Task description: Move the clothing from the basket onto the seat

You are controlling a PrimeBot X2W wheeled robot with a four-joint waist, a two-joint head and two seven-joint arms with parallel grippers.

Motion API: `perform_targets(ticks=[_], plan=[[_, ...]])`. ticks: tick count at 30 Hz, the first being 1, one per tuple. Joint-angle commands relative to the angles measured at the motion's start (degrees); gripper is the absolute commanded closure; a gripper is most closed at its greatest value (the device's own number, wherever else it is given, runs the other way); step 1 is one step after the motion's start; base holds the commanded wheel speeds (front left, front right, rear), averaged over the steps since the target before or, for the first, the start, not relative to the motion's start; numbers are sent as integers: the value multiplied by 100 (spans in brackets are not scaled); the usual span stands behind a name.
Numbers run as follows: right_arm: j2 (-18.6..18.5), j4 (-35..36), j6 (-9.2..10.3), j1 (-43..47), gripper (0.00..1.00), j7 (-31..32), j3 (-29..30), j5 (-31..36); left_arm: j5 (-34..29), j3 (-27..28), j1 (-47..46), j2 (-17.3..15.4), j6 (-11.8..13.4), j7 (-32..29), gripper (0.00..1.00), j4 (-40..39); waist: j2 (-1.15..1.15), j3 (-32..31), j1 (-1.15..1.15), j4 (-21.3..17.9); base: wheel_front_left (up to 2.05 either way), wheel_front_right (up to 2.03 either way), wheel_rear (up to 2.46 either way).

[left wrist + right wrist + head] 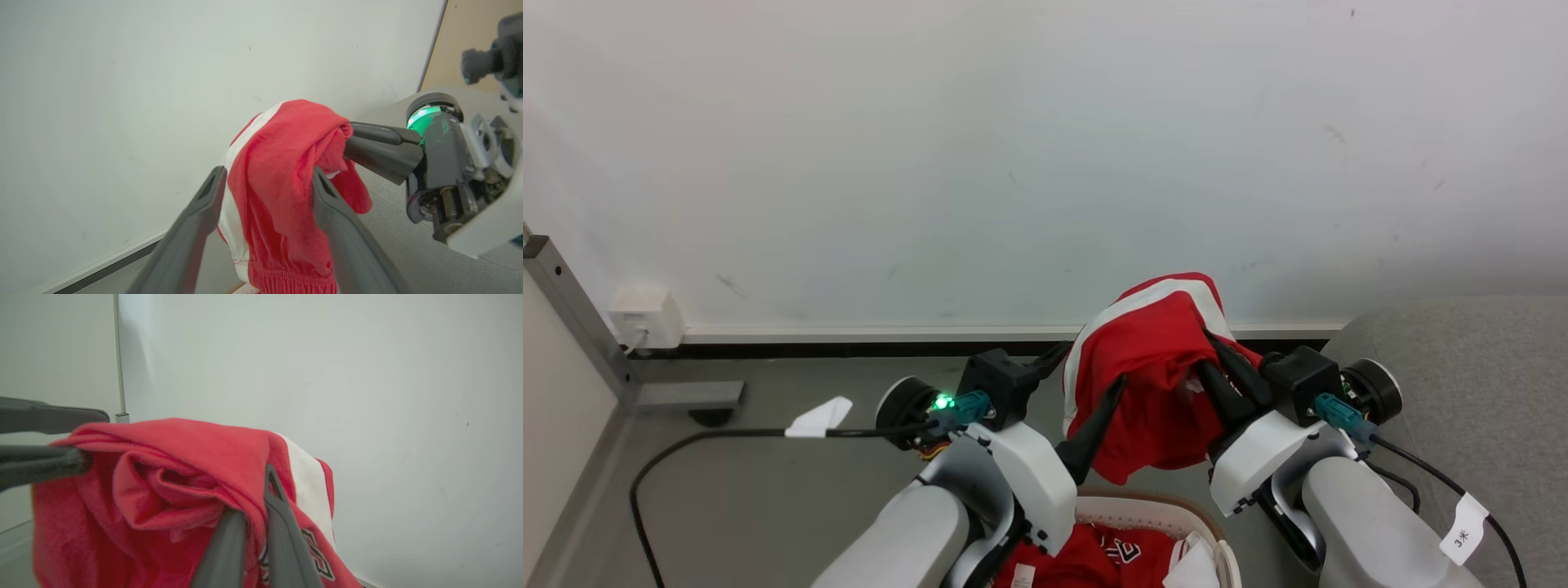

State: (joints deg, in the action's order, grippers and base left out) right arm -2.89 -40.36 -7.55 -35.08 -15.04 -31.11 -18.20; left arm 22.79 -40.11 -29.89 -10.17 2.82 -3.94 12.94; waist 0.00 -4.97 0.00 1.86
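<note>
Against the white wall [1013, 163], over grey floor [768, 490], the right hand [1207, 353] pinches red clothing [1152, 359] above the basket [1143, 505]. The left hand [1094, 365] stands spread around it. The seat [1462, 367] lies to the right.

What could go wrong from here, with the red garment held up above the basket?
1. The right end effector pinches just one fold of the garment, so the cloth might slip and drop back into the basket or onto the floor.
2. The left end effector is open, with its fingers on both sides of the garment; cloth might catch on one during the move toward the seat.
</note>
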Motion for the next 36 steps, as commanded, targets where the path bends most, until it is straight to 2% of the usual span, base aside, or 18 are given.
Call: perform_targets(ticks=[1,10,17,36], plan=[[-1,54,12,52,100,-20,34,12,54,1,65,-44,-5,6,0,15,0,6,0,-14,0,0,0],[-2,220,12,106,100,-21,347,180,73,-25,80,-62,54,50,0,15,0,77,0,-216,0,0,0],[-10,328,12,129,100,-21,687,383,110,-10,102,-87,81,101,0,20,0,185,0,-519,0,0,0],[-435,887,12,429,100,-20,1181,691,189,-154,157,-39,84,178,0,-18,0,517,0,-2072,0,0,0]])
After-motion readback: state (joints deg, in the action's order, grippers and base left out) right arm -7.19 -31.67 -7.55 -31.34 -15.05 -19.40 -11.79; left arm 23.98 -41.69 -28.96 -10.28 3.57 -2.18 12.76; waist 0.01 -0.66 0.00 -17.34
